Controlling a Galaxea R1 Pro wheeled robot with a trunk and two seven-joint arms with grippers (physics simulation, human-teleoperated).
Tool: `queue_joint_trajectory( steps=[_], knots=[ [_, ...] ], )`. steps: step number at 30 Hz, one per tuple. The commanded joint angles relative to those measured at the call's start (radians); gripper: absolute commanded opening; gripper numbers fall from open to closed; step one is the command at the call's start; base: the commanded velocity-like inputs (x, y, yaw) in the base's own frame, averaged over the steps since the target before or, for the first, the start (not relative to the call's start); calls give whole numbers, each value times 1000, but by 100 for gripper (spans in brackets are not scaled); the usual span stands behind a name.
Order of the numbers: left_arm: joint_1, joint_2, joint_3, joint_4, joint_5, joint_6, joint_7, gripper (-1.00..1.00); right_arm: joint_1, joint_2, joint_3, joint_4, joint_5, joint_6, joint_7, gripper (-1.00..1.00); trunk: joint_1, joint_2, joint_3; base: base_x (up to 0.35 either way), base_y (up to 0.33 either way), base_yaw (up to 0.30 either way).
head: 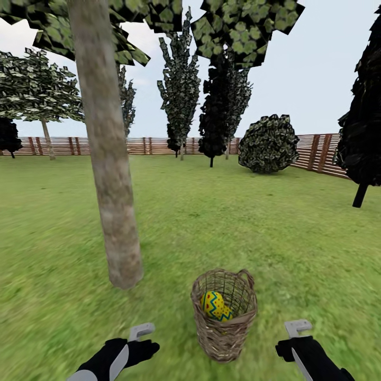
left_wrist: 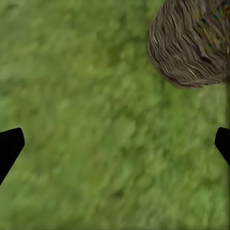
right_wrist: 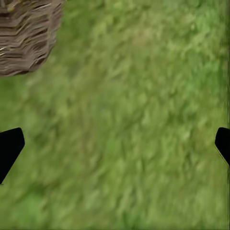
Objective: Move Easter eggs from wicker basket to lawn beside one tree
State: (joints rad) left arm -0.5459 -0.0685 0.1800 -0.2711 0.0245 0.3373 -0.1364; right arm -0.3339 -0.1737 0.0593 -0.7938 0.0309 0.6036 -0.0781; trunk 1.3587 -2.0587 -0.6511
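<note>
Nothing is unloaded yet: the Easter eggs (head: 216,306) lie inside the wicker basket (head: 224,330), which stands on the lawn (head: 296,248) just beside the tree (head: 114,211). The left gripper (head: 141,332) and right gripper (head: 297,327) flank it, both spread and empty.

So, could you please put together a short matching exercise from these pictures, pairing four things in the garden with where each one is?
Things:
1. Easter eggs
2. wicker basket
3. tree
4. right gripper

Places:
A. standing on the lawn between the two grippers
B. low over the grass, on the basket's right
C. inside the basket
D. rising from the grass, left of the basket and a little beyond it

Pairs: 1-C, 2-A, 3-D, 4-B
</note>
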Motion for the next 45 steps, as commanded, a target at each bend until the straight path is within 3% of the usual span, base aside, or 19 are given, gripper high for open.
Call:
queue_joint_trajectory(
  steps=[1, 8, 19, 45],
  knots=[
    [0, 1, 6, -3, 3, 8, -1, 100, -1, -1, 5, -1, 3, 5, -3, 100, -4, 7, 2, 0, -307, 0],
    [0, 6, 6, -6, 4, 11, 83, 100, -1, -1, 5, -1, 2, 7, -3, 100, -31, 56, 24, 0, -209, 0],
    [0, 25, 9, -3, 11, 13, 83, 100, -1, 0, 5, -1, 1, 8, -2, 100, -73, 133, 58, 0, -8, 0],
    [0, 20, 10, -2, 11, 17, 90, 100, -1, -1, 5, -1, 1, 8, -2, 100, -173, 315, 140, 44, -13, 0]
  ],
)
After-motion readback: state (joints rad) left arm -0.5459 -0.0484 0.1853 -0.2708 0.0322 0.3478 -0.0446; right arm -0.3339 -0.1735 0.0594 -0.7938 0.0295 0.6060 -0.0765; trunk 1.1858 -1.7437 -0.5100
